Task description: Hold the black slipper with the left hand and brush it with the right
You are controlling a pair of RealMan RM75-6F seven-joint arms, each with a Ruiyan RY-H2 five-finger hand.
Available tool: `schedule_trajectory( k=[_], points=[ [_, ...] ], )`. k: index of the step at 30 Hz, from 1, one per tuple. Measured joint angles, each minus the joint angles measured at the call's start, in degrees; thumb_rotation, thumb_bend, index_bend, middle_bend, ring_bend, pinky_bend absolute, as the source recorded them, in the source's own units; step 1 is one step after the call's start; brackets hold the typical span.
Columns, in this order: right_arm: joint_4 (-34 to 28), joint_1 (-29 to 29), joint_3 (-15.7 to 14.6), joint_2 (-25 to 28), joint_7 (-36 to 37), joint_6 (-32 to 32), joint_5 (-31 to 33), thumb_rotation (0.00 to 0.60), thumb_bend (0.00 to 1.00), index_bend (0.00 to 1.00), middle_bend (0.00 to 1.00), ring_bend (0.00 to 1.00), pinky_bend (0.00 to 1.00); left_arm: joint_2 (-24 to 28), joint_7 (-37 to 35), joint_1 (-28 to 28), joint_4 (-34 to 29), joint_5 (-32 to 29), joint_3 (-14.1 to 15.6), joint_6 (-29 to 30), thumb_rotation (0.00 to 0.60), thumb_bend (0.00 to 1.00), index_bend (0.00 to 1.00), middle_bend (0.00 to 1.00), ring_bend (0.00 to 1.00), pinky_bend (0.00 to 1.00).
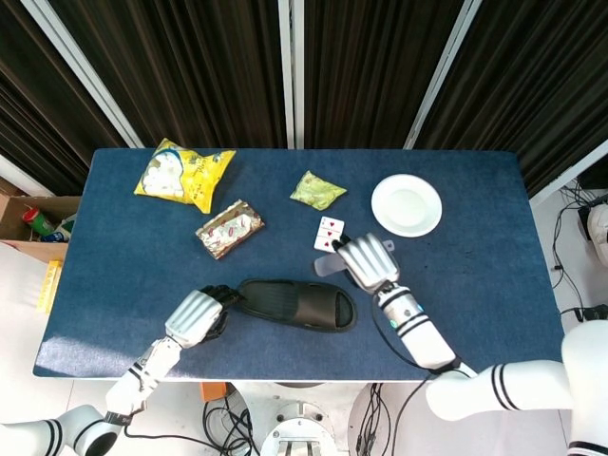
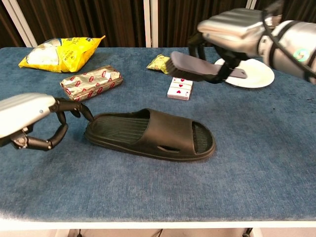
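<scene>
The black slipper lies flat on the bench; the left hand sits at its heel end, fingers curled, fingertips apparently touching the rim, though a real grip is hard to confirm; the right hand holds the brush aloft, beyond the slipper's toe end, above playing cards.

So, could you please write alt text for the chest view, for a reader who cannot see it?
A black slipper lies flat on a blue table, the left robot hand touching its heel end with fingertips. The right robot hand holds a brush in the air above a playing card. Behind sit snack bags and a white plate.
</scene>
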Motion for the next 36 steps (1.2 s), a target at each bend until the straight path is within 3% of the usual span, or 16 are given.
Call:
schedule_trajectory(
  k=[4,9,14,22,29,36],
  points=[
    [-3.4,-5.6,-5.1,5.9,3.1,1.5,-4.1,0.600,0.62,1.00,0.75,0.67,0.76,1.5,0.1,2.4,-1.0,1.4,-1.5,7.9,0.600,0.60,0.26,0.22,0.23,0.35],
    [-5.2,-11.7,-11.1,10.3,4.1,2.3,-6.7,0.600,0.62,1.00,0.75,0.67,0.76,4.4,-0.1,6.2,-2.7,1.0,-3.9,15.8,0.600,0.32,0.19,0.22,0.22,0.34],
    [-4.9,-14.5,-12.8,10.8,-0.7,3.2,-5.4,0.600,0.62,1.00,0.75,0.67,0.76,6.9,-2.3,9.5,-3.3,-1.4,-5.5,19.4,0.600,0.29,0.19,0.22,0.22,0.33],
    [-2.3,-16.7,-11.8,8.2,-9.0,3.7,0.9,0.600,0.61,1.00,0.74,0.67,0.73,6.7,-6.0,11.2,-0.3,-2.8,-5.8,19.3,0.600,0.28,0.18,0.22,0.22,0.33],
    [-1.1,-15.6,-8.7,4.6,-18.1,1.9,9.6,0.600,0.60,0.98,0.72,0.67,0.72,6.8,-6.9,11.3,0.3,-3.0,-6.3,18.7,0.600,0.24,0.18,0.23,0.22,0.33],
    [0.0,-14.4,-6.9,3.1,-20.3,-0.1,11.6,0.600,0.55,0.89,0.67,0.65,0.69,6.7,-8.0,11.5,0.8,-2.9,-6.4,18.1,0.600,0.21,0.18,0.23,0.22,0.33]
  ],
)
